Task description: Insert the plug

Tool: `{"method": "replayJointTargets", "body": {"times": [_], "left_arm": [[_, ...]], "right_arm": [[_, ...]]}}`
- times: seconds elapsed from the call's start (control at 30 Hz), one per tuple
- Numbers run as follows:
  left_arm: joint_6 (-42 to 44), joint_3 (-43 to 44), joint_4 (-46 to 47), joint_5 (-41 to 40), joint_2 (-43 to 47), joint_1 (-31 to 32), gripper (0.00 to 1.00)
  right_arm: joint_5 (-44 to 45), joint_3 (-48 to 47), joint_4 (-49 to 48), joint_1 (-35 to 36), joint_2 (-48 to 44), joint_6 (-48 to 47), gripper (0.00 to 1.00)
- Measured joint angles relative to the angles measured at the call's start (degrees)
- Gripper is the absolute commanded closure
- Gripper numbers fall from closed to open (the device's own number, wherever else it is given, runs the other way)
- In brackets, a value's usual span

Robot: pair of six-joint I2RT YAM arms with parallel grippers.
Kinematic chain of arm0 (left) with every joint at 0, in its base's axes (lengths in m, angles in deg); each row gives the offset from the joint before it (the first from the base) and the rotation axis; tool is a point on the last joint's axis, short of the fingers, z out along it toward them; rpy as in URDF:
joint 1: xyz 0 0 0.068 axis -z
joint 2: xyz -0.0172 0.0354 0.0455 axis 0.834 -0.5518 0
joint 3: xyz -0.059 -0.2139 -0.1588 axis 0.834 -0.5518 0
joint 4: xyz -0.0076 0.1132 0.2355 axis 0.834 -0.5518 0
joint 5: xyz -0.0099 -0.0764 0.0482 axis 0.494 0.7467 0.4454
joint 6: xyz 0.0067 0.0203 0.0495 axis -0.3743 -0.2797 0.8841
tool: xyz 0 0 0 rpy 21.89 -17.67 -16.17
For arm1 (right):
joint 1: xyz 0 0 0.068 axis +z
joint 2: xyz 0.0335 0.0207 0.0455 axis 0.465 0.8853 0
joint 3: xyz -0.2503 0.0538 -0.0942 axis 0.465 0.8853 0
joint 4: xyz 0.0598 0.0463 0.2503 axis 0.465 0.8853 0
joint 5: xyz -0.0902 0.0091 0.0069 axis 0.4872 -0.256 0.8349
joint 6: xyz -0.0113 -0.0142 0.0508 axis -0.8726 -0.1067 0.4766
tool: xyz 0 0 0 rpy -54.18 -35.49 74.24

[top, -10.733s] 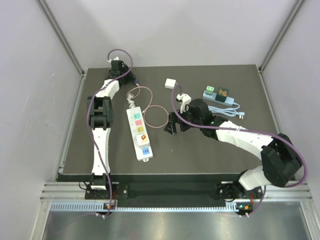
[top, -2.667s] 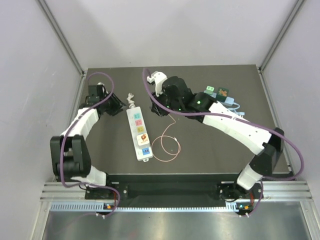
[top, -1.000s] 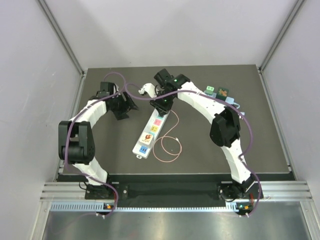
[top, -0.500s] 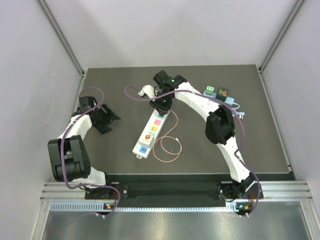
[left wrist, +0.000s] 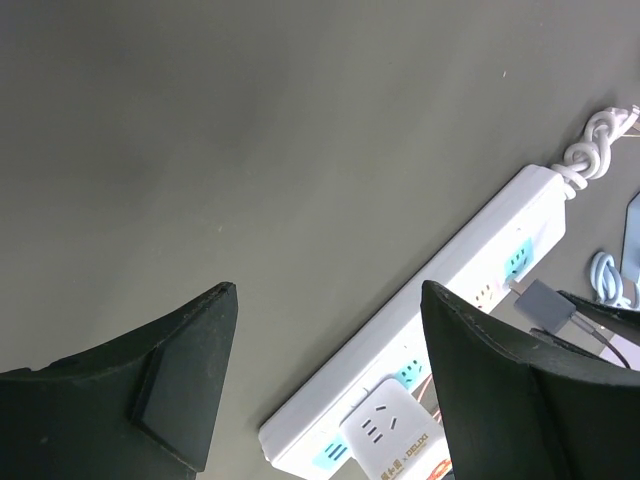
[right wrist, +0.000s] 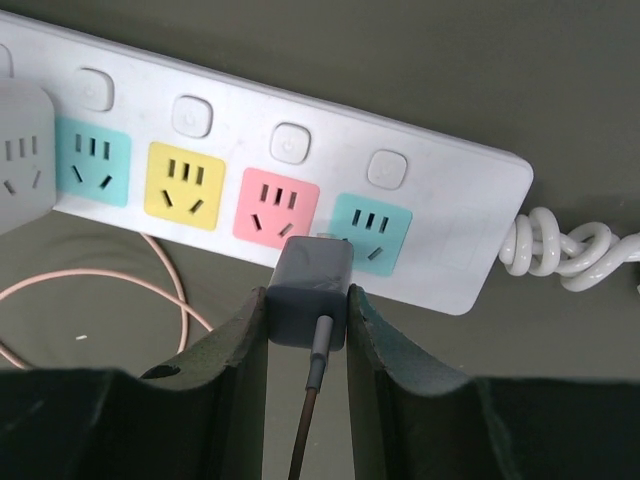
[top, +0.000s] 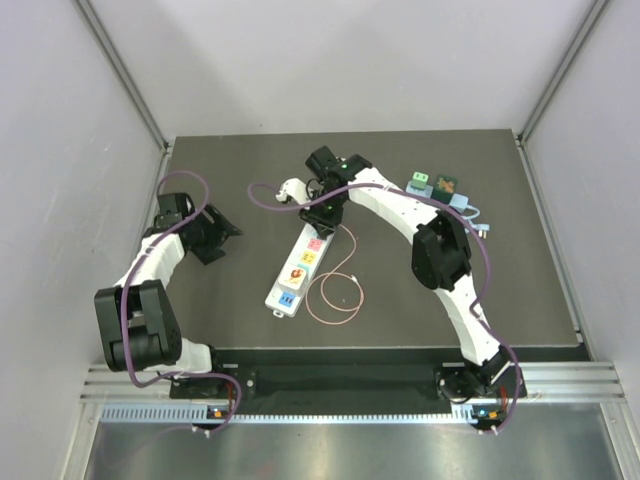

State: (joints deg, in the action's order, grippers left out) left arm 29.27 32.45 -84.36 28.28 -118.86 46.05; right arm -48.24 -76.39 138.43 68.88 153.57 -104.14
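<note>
Between the right fingers [right wrist: 236, 348] sits a boxy grey plug [right wrist: 310, 292].

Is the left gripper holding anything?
No, the left gripper stands open above the table, with nothing between its jaws.

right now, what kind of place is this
Probably a robot test cell: plain grey panel walls, a dark table on an aluminium frame, and a power strip for plugging practice.
</note>
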Motion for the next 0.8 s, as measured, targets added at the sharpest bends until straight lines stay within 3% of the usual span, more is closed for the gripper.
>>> {"method": "replayJointTargets", "body": {"times": [0.2, 0.37, 0.47, 0.67, 0.8], "left_arm": [[0.0, -0.2, 0.0, -0.1, 0.0, 0.0, 0.22], [0.0, -0.3, 0.0, -0.3, 0.1, 0.0, 0.22], [-0.2, -0.4, 0.0, -0.7, 0.7, 0.0, 0.22], [-0.8, -0.6, 0.1, -1.1, 2.6, 0.0, 0.22], [-1.1, -0.6, 0.1, -1.0, 2.8, 0.0, 0.22]], "right_arm": [[0.2, 0.0, 0.0, 1.0, -0.2, 0.5, 1.0], [3.2, -1.7, -0.1, 1.2, -0.2, 7.7, 1.0], [6.2, -2.1, -2.9, 1.1, -0.4, 16.9, 1.0], [11.5, 8.6, -12.5, 0.8, -4.5, 42.4, 1.0], [15.7, 9.8, -14.5, 0.8, -5.1, 57.6, 1.0]]}}
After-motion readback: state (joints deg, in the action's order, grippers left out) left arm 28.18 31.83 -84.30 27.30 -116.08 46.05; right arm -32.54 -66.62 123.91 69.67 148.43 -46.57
